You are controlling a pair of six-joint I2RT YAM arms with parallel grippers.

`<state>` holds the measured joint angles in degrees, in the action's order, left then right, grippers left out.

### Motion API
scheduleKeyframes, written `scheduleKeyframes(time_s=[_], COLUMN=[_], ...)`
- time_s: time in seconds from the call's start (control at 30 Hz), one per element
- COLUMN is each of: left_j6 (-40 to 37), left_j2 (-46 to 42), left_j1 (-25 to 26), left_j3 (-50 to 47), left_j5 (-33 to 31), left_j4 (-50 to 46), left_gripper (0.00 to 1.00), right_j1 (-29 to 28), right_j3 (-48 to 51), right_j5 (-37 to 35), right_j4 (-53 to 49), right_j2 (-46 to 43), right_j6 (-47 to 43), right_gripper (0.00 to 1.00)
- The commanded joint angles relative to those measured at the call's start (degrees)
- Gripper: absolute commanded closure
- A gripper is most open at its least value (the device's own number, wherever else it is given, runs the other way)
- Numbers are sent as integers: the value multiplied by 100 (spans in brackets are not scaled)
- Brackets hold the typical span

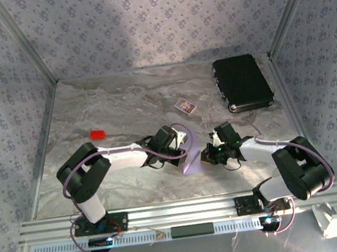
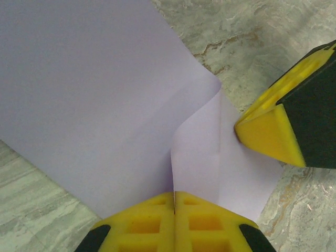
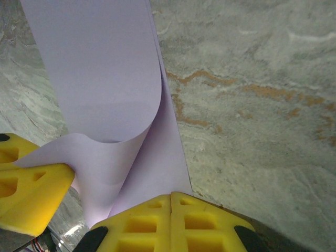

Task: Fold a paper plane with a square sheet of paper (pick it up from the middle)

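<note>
a: yellow fingertips of the left end effector (image 2: 174,195) sit closest in its wrist view, pressed flat together with no gap. the square sheet of paper (image 2: 94,94) runs right into the seam between them.

b: so it has the sheet pinched. and the other one?

a: right end effector (image 3: 170,195) isn't pinching it, fingers fully together with the tips pressing on the sheet from above. both arms are on the one sheet, and from overhead they meet nearly tip to tip over the middle of the desk (image 1: 123,107).

b: which way does the paper lie from each?

a: from the left pinch it spreads ahead and off to the left, with a soft ridge running straight out from the fingers. the right end effector comes in on the right side of that ridge, touching the smaller flap. from the right wrist the sheet runs straight ahead as a long strip and curls over toward the left arm's finger.

b: flat on the desk?

a: it bows rather than lies flat. how much of it rests on the desk i can't tell.

b: which arm is nearer?

a: neither, both are already on it. i'd judge the coming fold turns on that ridge between the two arms, whose line runs away from the left fingers.
</note>
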<state>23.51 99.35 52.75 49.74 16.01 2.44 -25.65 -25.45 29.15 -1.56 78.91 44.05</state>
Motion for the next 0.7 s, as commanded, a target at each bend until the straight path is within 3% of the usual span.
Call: scheduleKeyframes(time_s=[0.0, 0.37, 0.67], left_j6=[65, 266, 425], left_j2=[156, 243, 234], left_j1=[-37, -36, -28], left_j3=[-78, -166, -232], left_j5=[-34, -1, 51], left_j4=[71, 256, 421], left_gripper=[95, 95, 95], right_j1=[23, -124, -709], right_j3=[-118, -144, -154], right_j5=[-143, 82, -214], right_j4=[-222, 79, 535], right_j2=[7, -492, 14], right_j6=[-100, 230, 871], right_gripper=[99, 94, 97])
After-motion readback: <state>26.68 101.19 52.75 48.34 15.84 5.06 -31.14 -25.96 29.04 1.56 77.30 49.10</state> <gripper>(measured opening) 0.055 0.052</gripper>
